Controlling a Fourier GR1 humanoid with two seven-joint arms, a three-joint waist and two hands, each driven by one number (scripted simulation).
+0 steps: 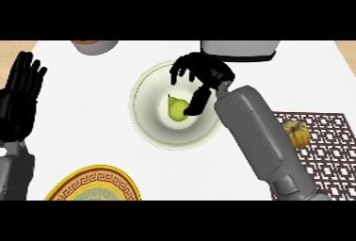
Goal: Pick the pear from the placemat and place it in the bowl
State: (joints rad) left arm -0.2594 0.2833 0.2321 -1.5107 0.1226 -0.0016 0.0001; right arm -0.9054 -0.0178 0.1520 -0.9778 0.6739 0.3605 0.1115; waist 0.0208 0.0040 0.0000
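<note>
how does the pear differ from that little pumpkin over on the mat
The small green pear lies inside the pale round bowl, under the right hand; the small orange-yellow ribbed pumpkin sits on the dark brown lattice placemat, with no hand on it. The pear is smooth; the pumpkin is ridged. Both are small produce.

Two smooth grey boxy forearms, glossy black left hand (pixel 20 96), matching black right hand (pixel 201 70), dark jointed wrists, no markings
</note>
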